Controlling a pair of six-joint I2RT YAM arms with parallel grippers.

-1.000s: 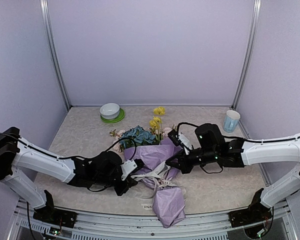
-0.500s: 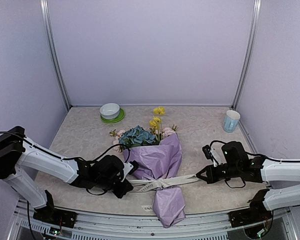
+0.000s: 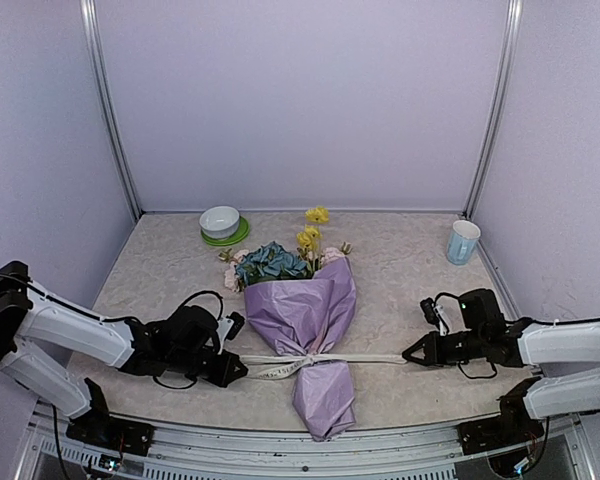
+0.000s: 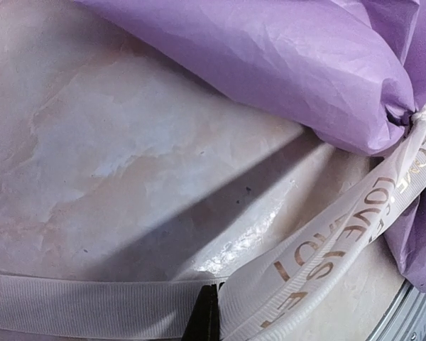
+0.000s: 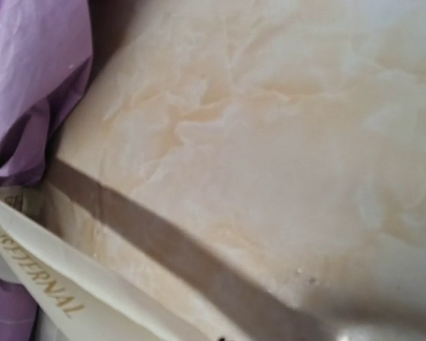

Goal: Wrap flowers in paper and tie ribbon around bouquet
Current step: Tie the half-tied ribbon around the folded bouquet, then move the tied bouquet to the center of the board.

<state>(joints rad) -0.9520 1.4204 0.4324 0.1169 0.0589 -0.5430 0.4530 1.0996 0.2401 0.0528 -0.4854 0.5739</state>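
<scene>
The bouquet (image 3: 308,312) lies in the middle of the table, a lilac paper (image 3: 302,300) cone with the flowers (image 3: 277,262) showing blue and yellow at its far, wide end. The cream ribbon (image 3: 355,358) runs taut left to right across the cone's narrow waist, cinching it at a knot (image 3: 306,362). My left gripper (image 3: 238,369) is shut on the ribbon's left end, low over the table. My right gripper (image 3: 410,357) is shut on its right end. In the left wrist view the lettered ribbon (image 4: 341,241) leads from my dark fingertips (image 4: 202,320) to the paper (image 4: 270,64). The right wrist view shows the ribbon (image 5: 42,284) beside the paper (image 5: 28,85).
A white bowl (image 3: 220,220) on a green plate (image 3: 227,238) stands at the back left. A pale blue cup (image 3: 462,241) stands at the back right. Lilac walls close in three sides, and a metal rail (image 3: 280,452) runs along the near edge.
Both grippers have drawn apart, left going left and right going far right. The ribbon has pulled straight and tight round the waist, and the bouquet has turned straighter.
</scene>
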